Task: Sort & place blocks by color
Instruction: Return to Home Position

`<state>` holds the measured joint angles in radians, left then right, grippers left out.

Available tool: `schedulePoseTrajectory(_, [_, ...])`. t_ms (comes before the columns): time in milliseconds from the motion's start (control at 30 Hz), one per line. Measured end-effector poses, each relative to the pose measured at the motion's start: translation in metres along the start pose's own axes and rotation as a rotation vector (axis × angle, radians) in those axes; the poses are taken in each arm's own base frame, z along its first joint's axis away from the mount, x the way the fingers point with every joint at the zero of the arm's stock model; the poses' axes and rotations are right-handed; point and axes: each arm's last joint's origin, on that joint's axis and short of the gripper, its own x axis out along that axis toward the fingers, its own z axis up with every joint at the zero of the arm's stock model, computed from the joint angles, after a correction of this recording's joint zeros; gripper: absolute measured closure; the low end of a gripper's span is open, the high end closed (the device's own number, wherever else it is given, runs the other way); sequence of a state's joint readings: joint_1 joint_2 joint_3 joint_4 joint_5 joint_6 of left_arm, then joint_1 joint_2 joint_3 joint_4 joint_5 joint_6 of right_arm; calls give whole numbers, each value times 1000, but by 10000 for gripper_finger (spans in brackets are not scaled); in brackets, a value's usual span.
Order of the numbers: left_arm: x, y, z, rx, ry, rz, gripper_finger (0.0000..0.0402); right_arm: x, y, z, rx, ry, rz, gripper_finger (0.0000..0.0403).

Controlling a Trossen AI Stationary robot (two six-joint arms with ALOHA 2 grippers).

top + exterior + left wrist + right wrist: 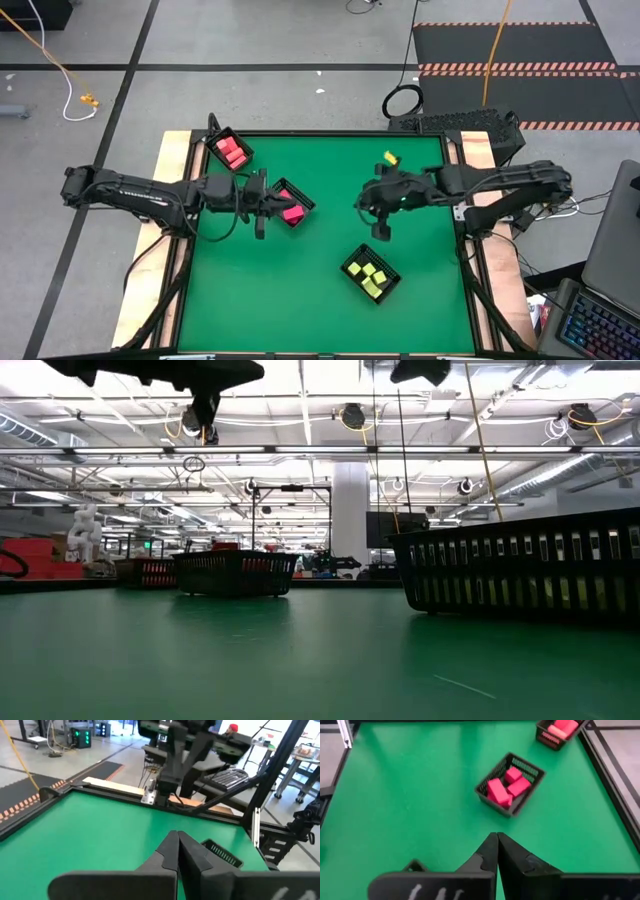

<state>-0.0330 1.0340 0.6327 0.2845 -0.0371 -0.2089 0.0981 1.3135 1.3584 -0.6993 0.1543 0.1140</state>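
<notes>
Both grippers hang shut above the green table (pixel 300 290), holding nothing. My left gripper (pixel 268 203) (pixel 177 837) is beside the middle black tray (pixel 292 205), which holds several pink blocks (pixel 506 787). My right gripper (pixel 362 203) (pixel 496 838) is right of the table's centre and points toward that tray. A second tray (pixel 230 150) at the far left corner also holds pink blocks (pixel 561 727). A third tray (pixel 370 273), near the front, holds yellow blocks (pixel 368 275). The yellow thing by the far edge is a part fixed to my right arm.
Wooden boards (pixel 165 190) line the table's left and right sides. In the low view the yellow tray (pixel 520 575) stands close on the right and the middle tray (pixel 235 572) farther back. The green surface between the trays is free.
</notes>
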Motion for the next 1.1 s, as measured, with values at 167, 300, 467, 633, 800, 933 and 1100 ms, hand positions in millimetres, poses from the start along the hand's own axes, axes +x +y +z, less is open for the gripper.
schedulePoseTrajectory(167, [0, 4, 23, 5, -10, 31, 401, -23, -16, -14, 67, -92, 4, 403])
schedulePoseTrajectory(300, [-7, 3, 68, 53, 24, 39, 401, -43, -24, -12, 96, -182, 26, 403])
schedulePoseTrajectory(467, [-22, -7, 116, 114, 2, 33, 401, -59, -25, -9, 82, -273, 47, 403])
schedulePoseTrajectory(633, [-40, -13, 141, 126, 70, 51, 401, -67, -25, -6, 82, -335, 63, 403])
schedulePoseTrajectory(800, [-48, -18, 115, 137, 205, 55, 401, -74, -19, -20, 50, -291, 105, 403])
schedulePoseTrajectory(933, [-60, -18, 83, 112, 146, 60, 401, -82, -18, -44, 83, -348, 112, 403])
schedulePoseTrajectory(1100, [-84, -12, 41, 55, 106, 31, 401, -87, -23, -89, 152, -370, 105, 403])
